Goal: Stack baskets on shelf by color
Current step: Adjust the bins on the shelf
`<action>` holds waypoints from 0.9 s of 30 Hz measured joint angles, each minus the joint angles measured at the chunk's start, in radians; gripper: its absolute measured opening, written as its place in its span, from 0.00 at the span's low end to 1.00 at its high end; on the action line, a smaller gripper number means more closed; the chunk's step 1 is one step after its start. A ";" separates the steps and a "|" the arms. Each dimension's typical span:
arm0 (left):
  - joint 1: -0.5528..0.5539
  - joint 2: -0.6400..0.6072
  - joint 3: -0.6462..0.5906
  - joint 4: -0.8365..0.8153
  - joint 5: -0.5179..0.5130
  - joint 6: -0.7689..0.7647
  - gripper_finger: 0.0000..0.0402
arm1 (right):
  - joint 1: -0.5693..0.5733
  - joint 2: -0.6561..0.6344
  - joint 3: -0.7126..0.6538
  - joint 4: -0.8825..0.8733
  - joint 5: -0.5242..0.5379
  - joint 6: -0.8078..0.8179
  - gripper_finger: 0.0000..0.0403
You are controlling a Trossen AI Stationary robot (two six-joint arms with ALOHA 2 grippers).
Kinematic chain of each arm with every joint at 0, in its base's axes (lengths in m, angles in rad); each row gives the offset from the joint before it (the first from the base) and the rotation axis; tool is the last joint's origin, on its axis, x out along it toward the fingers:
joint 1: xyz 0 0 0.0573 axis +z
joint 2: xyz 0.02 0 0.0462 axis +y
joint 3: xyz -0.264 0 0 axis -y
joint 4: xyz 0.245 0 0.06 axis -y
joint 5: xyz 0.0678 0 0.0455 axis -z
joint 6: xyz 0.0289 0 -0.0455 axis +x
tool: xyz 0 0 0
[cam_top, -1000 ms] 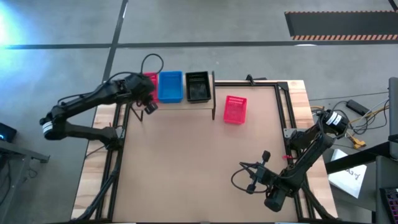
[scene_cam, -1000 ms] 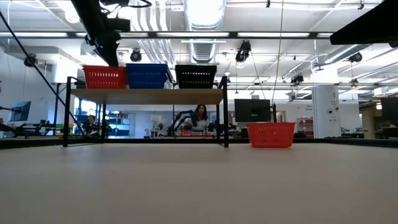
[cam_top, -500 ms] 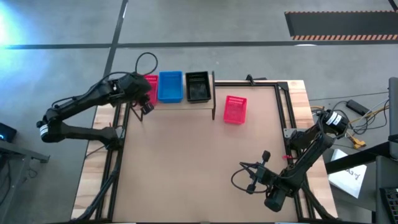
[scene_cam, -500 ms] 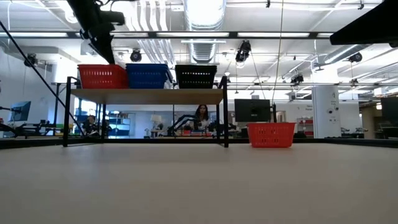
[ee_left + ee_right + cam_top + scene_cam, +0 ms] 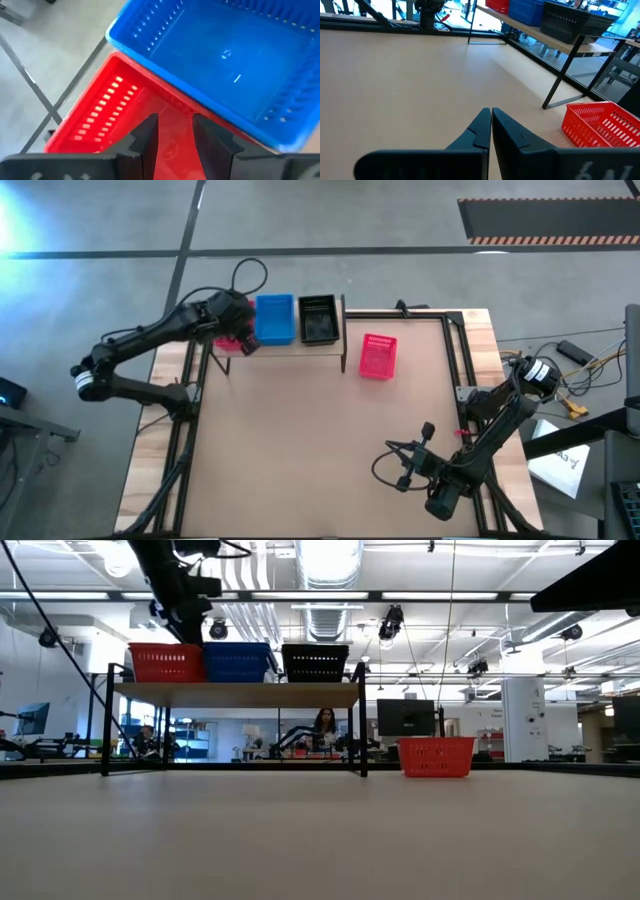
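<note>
On the shelf (image 5: 235,693) at the table's far left sit a red basket (image 5: 165,662), a blue basket (image 5: 274,318) and a black basket (image 5: 318,318) side by side. Whether any of them is a stack of several, I cannot tell. Another red basket (image 5: 378,356) stands on the tabletop right of the shelf. My left gripper (image 5: 175,132) hangs over the shelf's red basket (image 5: 115,115), pointing down, open by a narrow gap and above its rim in the low view (image 5: 186,628). My right gripper (image 5: 490,114) waits shut near the table's near right corner (image 5: 405,470).
The shelf's black end posts and legs (image 5: 362,720) stand at the far left of the table. The black frame rails (image 5: 455,360) run along the table's sides. Bare tabletop (image 5: 320,440) lies between the shelf and my right arm. A person sits in the room beyond.
My left gripper swung a little toward the table's left edge, then came back right and toward the far edge, and now hangs over the red basket on the shelf. The baskets and my right arm kept still.
</note>
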 joint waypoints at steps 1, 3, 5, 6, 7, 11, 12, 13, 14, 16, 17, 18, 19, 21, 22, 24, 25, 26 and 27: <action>0.002 0.012 0.005 0.004 0.006 0.000 0.26 | 0.000 0.000 0.000 0.000 0.000 0.000 0.02; 0.003 0.035 0.012 0.013 0.019 0.017 0.26 | 0.000 0.000 0.000 0.000 0.000 0.000 0.02; 0.003 0.050 0.022 0.025 0.059 0.034 0.26 | 0.000 0.000 0.000 0.000 0.000 0.000 0.02; 0.003 0.057 0.028 0.033 0.072 0.036 0.26 | 0.000 0.000 0.000 0.000 0.000 0.000 0.02; 0.003 0.062 0.035 0.037 0.082 0.042 0.26 | 0.000 0.000 0.000 0.000 0.000 0.000 0.02; 0.003 0.064 0.039 0.065 0.092 0.101 0.26 | 0.000 0.000 0.000 0.000 -0.001 0.000 0.02; 0.003 0.059 0.037 0.077 0.092 0.111 0.26 | 0.000 0.000 0.000 0.000 -0.001 0.000 0.02; 0.003 0.055 0.036 0.084 0.092 0.122 0.26 | 0.000 0.000 0.000 0.000 -0.001 0.000 0.02; 0.003 0.052 0.036 0.083 0.092 0.132 0.26 | 0.000 0.000 0.000 0.000 -0.001 0.000 0.02; 0.003 0.046 0.036 0.083 0.090 0.135 0.26 | 0.000 0.000 0.000 0.000 -0.001 0.001 0.02; 0.003 0.043 0.037 0.083 0.085 0.135 0.26 | -0.001 0.000 0.000 0.000 0.000 0.013 0.02; 0.003 0.039 0.039 0.083 0.084 0.136 0.26 | -0.008 0.000 0.000 0.000 0.001 0.027 0.02; 0.003 0.034 0.041 0.084 0.083 0.136 0.26 | -0.021 -0.001 0.000 0.000 0.003 0.045 0.02; 0.003 0.024 0.043 0.083 0.080 0.136 0.26 | -0.067 -0.017 0.000 -0.001 0.001 0.055 0.02; 0.003 0.021 0.044 0.084 0.079 0.136 0.26 | -0.101 -0.029 0.004 -0.004 -0.009 0.034 0.02; 0.003 0.014 0.044 0.083 0.079 0.134 0.26 | -0.186 -0.064 0.018 -0.004 -0.059 -0.052 0.02; 0.003 0.009 0.044 0.083 0.078 0.132 0.26 | -0.240 -0.089 0.024 -0.009 -0.098 -0.105 0.02; 0.003 0.004 0.044 0.083 0.078 0.132 0.26 | -0.300 -0.117 0.031 -0.011 -0.143 -0.172 0.02; 0.003 -0.001 0.044 0.083 0.077 0.131 0.26 | -0.368 -0.148 0.041 -0.010 -0.184 -0.242 0.02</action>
